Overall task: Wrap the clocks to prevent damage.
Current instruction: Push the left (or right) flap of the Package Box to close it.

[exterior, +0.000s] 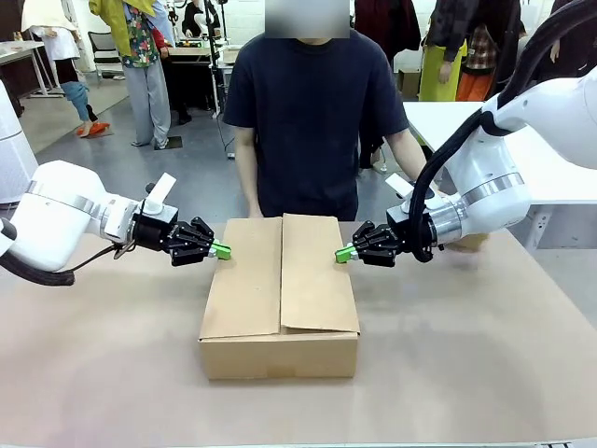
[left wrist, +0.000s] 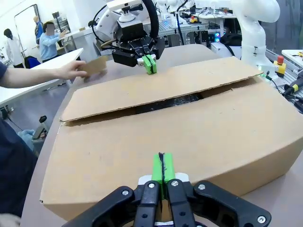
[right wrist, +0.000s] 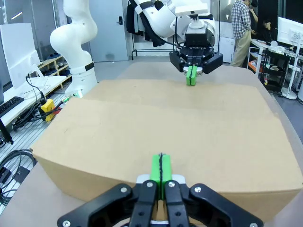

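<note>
- The brown carton [exterior: 280, 289] sits mid-desk [exterior: 466, 373] with both top flaps folded over. The right flap [exterior: 317, 271] sits a little higher than the left flap [exterior: 247, 280] along the middle.
- The left hand [exterior: 221, 249] is pinched fully shut and holds nothing. Its green tips are at the carton's left top edge, toward the far end.
- The right hand [exterior: 344, 253] is likewise shut and empty, with its tips at the right top edge, directly opposite.
- Whether either hand actually presses on the cardboard cannot be told.
- The left wrist view shows a slit [left wrist: 165, 101] open between the flaps, with something dark and glossy inside. The clocks probably lie in there under the flaps, but that can't be confirmed.
- The person [exterior: 303, 121] stands at the far side, just behind the carton.
- The step looks like flattening the flaps so the box can be sealed.
- To do it well, push down evenly from both sides until the slit closes.
- Press lightly, since the contents are fragile and the cardboard will give.
- Stay near the outer edges so the centre seam is free for tape.
</note>
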You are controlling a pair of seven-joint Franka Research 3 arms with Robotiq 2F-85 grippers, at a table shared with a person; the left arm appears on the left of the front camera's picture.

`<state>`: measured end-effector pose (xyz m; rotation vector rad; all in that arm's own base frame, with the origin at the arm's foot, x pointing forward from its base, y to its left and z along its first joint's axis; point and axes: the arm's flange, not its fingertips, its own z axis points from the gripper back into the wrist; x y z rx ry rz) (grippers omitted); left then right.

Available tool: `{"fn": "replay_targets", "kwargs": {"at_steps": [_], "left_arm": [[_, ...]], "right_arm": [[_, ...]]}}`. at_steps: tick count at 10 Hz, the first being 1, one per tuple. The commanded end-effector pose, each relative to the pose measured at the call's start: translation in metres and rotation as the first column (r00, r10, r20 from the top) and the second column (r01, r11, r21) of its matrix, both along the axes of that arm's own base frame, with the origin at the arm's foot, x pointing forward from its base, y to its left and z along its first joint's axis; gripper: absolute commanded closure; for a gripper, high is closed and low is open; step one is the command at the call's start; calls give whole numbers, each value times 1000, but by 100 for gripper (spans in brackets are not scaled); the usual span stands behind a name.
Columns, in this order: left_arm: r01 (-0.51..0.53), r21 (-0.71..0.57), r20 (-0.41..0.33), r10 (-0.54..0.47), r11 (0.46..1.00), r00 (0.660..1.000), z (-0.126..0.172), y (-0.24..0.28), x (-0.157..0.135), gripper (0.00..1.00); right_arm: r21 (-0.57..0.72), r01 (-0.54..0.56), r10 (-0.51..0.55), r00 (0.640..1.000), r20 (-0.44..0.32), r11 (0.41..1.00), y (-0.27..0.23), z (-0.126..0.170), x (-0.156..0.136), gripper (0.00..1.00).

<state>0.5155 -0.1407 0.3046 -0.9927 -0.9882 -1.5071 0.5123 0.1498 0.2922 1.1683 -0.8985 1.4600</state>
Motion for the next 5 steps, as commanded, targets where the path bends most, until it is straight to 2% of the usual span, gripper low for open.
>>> {"fn": "replay_targets", "kwargs": {"at_steps": [1,5], "left_arm": [[-3,-9,4,3,1000,1000,-2,-1,0,99],[-3,-9,4,3,1000,1000,-2,-1,0,99]], "right_arm": [[-11,8,-8,1000,-3,1000,1,-5,0,99],[-11,8,-8,1000,-3,1000,1,-5,0,99]]}}
